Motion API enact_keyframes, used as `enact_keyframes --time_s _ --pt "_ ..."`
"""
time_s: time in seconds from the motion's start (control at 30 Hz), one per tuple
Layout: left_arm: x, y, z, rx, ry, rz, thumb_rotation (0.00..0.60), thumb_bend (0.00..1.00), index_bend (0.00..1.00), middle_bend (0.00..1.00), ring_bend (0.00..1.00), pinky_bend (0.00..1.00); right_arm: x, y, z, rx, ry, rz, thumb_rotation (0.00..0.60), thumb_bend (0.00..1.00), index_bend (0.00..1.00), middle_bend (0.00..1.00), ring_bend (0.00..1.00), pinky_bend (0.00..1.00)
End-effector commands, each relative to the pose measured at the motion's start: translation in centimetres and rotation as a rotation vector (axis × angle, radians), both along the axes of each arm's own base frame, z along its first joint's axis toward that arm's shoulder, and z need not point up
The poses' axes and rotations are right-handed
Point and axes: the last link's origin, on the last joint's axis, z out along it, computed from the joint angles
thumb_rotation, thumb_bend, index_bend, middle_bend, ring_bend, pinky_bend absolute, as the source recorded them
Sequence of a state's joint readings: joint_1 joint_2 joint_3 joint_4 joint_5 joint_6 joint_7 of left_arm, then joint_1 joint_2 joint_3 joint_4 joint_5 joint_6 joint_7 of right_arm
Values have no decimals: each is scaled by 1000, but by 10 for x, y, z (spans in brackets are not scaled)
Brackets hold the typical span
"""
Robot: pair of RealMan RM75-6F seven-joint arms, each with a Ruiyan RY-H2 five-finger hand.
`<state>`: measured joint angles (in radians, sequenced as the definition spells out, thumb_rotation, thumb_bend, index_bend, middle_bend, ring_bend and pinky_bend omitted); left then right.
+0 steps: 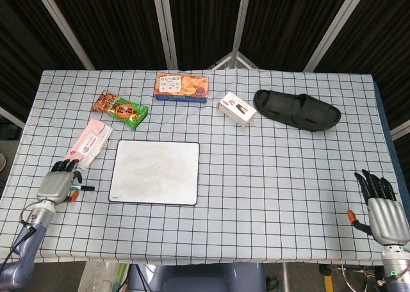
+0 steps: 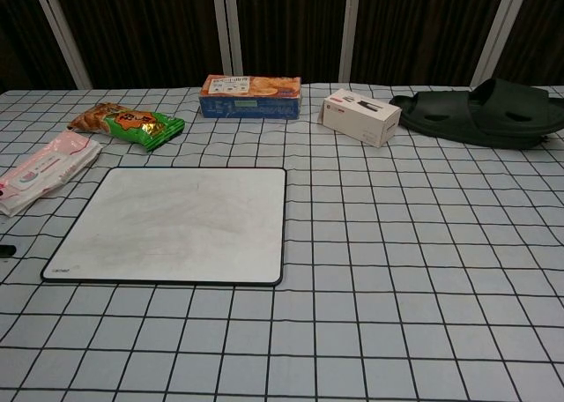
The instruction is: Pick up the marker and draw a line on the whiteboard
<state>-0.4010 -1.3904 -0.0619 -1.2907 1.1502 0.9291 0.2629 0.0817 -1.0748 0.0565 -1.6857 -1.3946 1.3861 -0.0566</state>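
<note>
Your left hand lies over the marker at the bench's left edge, just beside the whiteboard; whether its fingers grip the marker, you cannot tell. Your right hand rests released, fingers spread, holding nothing. Part of the marker is hidden beneath the left hand.

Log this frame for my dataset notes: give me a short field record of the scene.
marker: lies on the table left of the whiteboard, partly under the left hand
whiteboard: blank, flat
left hand: over the marker; grasp cannot be told
right hand: open, fingers spread, at the table's near right edge
far side: cookie box, slipper
</note>
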Motion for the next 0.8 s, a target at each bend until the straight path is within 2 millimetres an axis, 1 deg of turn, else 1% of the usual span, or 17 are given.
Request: enact_keyframes --time_s 0.03,0.43,0.63,0.8 --pt "0 0 -1 0 0 -1 600 491 441 51 0 0 1 0 0 -1 -1 4 600 344 0 0 0 0" --pt "-1 -1 -3 -2 -1 3 600 492 458 58 0 0 1 0 1 -7 -5 3 600 344 0 0 0 0" --pt "-2 -1 -5 -3 0 9 600 508 489 70 0 0 1 0 1 -10 -7 2 600 344 0 0 0 0" --pt "-3 -1 -6 1 -7 15 600 536 554 119 0 0 1 0 1 -12 -11 1 600 343 0 0 0 0"
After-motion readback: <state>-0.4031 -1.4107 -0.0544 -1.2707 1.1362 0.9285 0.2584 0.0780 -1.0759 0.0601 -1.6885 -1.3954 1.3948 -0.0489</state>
